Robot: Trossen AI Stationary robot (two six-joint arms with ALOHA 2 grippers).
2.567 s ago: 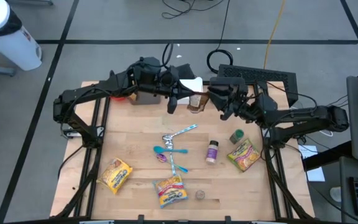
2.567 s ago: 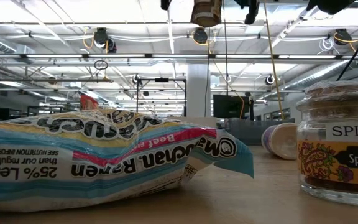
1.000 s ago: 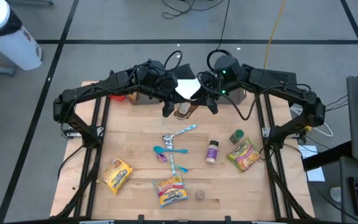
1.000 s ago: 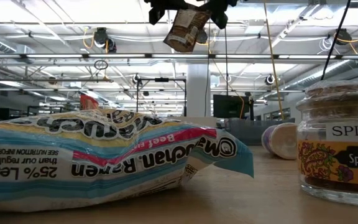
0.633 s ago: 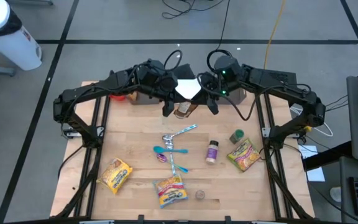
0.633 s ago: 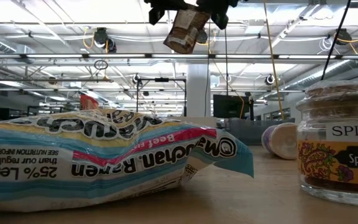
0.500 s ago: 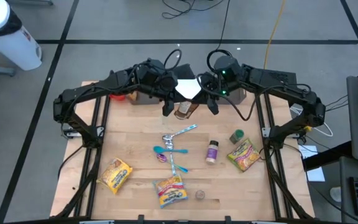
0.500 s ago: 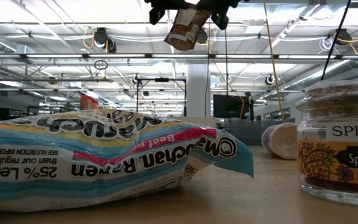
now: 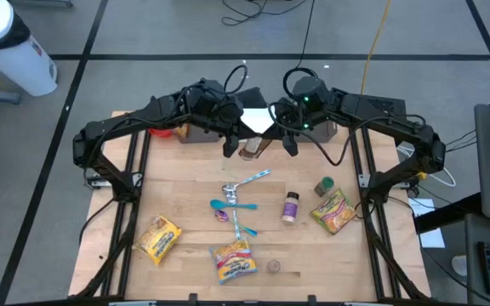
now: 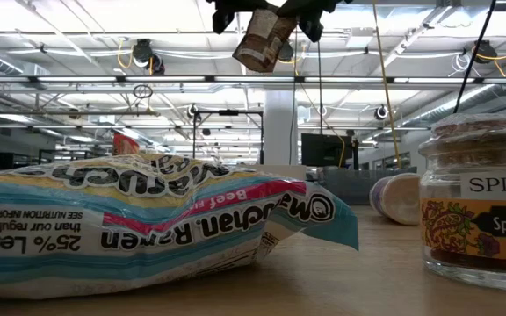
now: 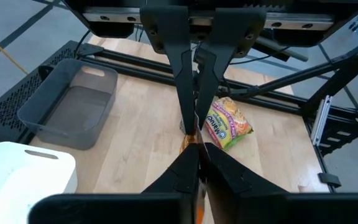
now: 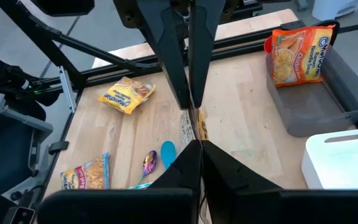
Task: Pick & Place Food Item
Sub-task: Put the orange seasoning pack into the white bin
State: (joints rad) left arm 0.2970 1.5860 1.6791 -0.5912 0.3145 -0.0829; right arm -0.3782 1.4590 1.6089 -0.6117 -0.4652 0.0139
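A flat brown packet hangs high above the table's far middle, between my two grippers. In the low view the packet is tilted near the picture's top. My left gripper is starting to open on the side of the packet toward the table's left. My right gripper is shut on the side toward the table's right. Each wrist view shows the packet edge-on, with the other arm's fingers opposite. My left gripper is starting to let go of the packet's left-hand edge, coming about level from the table's left. The packet is clear of the table, tilted, its lower end hanging below the fingers. My right gripper pinches the packet's right-hand edge between its two fingers, coming about level from the table's right, opposite the left fingers. The packet's lower end hangs free.
Ramen packets, a spice jar, a small jar and spoons lie on the table. At the far edge are a grey bin with an orange ramen packet, an empty grey bin and a white bin.
In the last second both grippers have hardly moved; the right stays shut on the packet and the left is starting to open. Before that, the packet went a little toward the table's left and tipped from upright to tilted.
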